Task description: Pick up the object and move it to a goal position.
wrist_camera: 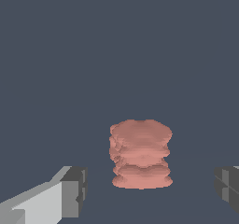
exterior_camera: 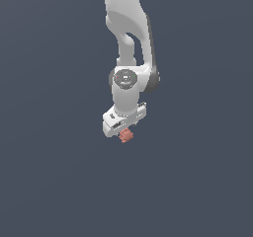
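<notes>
The object (exterior_camera: 127, 136) is a small lumpy salmon-red blob just under the white gripper (exterior_camera: 123, 131) in the exterior view. In the wrist view the object (wrist_camera: 140, 154) stands between the two dark finger pads (wrist_camera: 74, 190), with a clear gap on each side. The gripper (wrist_camera: 148, 190) is open and straddles the object without touching it. Whether the object rests on the dark surface cannot be told.
The white arm (exterior_camera: 127, 43) comes down from the top of the exterior view. A plain dark blue-grey surface (exterior_camera: 49, 181) fills the surroundings. No other objects show.
</notes>
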Available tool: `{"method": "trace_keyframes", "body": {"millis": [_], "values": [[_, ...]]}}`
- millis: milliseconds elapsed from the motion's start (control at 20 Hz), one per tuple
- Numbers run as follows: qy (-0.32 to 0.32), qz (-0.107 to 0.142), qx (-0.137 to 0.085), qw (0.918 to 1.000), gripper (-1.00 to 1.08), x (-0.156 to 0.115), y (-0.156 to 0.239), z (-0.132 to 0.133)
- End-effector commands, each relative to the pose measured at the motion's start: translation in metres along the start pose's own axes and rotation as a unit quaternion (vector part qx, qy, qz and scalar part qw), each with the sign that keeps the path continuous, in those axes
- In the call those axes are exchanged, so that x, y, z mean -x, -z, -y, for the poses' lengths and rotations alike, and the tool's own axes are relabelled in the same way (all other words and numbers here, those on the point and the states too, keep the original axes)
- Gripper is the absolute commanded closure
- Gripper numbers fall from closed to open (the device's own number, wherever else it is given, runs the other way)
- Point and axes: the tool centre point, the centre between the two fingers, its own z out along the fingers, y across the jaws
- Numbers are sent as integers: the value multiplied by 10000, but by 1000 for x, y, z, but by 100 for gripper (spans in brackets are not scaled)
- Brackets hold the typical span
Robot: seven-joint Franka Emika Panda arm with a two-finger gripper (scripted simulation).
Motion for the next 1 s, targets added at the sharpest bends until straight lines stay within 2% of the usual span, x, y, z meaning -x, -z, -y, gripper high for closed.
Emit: {"method": "trace_keyframes", "body": {"millis": [0, 450, 700, 750, 950], "values": [[0, 1, -1, 10000, -92, 0, -3, 0], [23, 0, 0, 10000, -92, 1, -43, 1], [26, 0, 0, 10000, -92, 0, -50, 0], [26, 0, 0, 10000, 108, 0, -50, 0], [26, 0, 0, 10000, 108, 0, -50, 0]]}}
